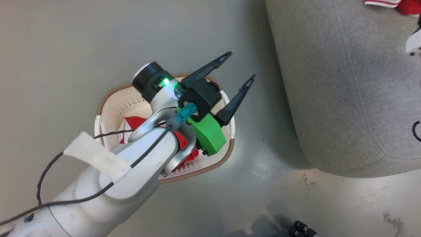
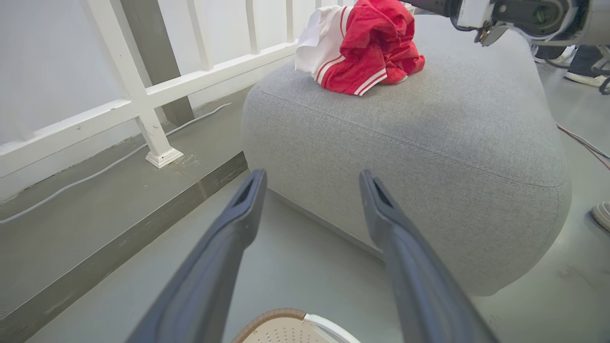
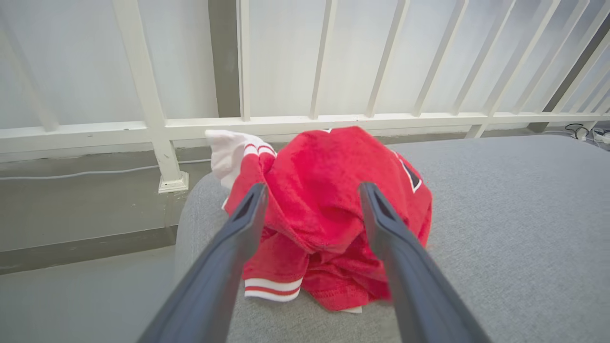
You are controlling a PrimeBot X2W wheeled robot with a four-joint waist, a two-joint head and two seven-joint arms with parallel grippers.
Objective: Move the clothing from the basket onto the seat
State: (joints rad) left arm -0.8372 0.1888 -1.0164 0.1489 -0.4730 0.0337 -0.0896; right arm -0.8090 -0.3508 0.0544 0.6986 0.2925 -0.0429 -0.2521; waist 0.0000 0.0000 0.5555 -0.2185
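A crumpled red-and-white fabric garment [image 3: 324, 157] is laid at the corner of the grey upholstered sofa [image 3: 514, 228]. The right gripper [image 3: 313, 187] and the left gripper [image 1: 240, 65] are held released, the latter above the cream perforated plastic basket [image 1: 113, 100].

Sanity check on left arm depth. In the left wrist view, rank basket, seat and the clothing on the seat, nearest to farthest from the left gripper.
1. basket: its rim sits just below the left gripper, at the bottom edge.
2. seat: its near side is straight ahead.
3. clothing: heaped on the seat's far top, upper centre.
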